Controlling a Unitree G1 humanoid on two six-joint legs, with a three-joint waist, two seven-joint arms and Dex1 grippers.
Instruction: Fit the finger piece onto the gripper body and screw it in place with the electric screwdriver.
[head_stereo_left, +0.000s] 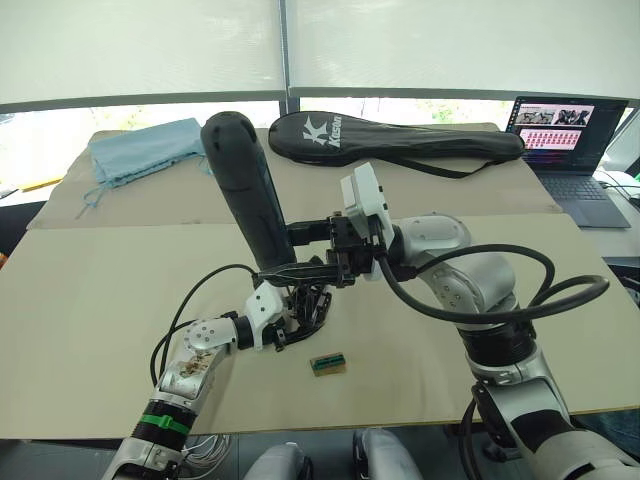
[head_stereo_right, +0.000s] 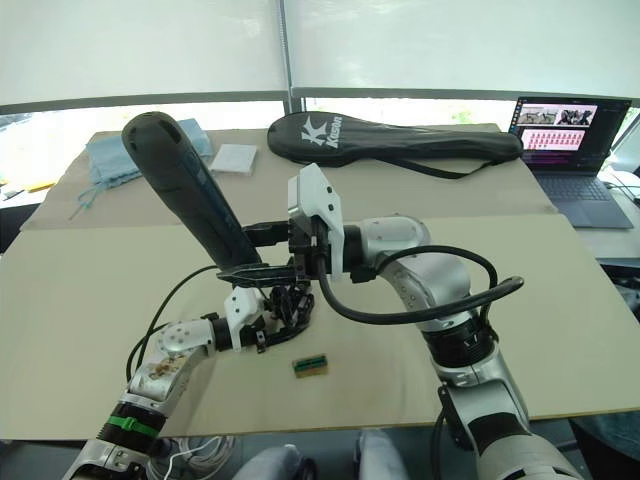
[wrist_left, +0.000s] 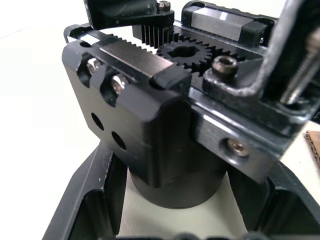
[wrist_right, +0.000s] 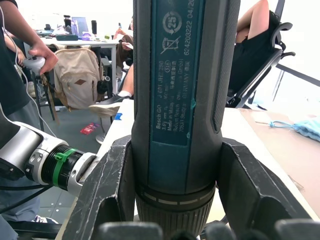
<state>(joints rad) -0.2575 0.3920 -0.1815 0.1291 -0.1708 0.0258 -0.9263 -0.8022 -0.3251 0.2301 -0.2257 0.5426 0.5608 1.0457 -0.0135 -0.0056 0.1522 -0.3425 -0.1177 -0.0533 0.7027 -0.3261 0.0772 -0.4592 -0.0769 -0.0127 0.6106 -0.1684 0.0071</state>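
**Two grippers engaged: driver tilted over the gripper body**

Head view: right gripper (head_stereo_left: 340, 262) clenched around the electric screwdriver (head_stereo_left: 245, 185), leaning toward 11 o'clock; bit could slip off its screw. Left gripper (head_stereo_left: 290, 318) clasps the gripper body (head_stereo_left: 312, 305). Green-and-brown block (head_stereo_left: 328, 364) at 6 o'clock, racket bag (head_stereo_left: 390, 138) at 12.

Left wrist: gripper body's gear (wrist_left: 186, 52) exposed.

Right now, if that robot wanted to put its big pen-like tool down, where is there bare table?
Bare table lies left of the left gripper, and right of the right arm toward the laptop. Crowded: around the gripper body, electric screwdriver and small block.
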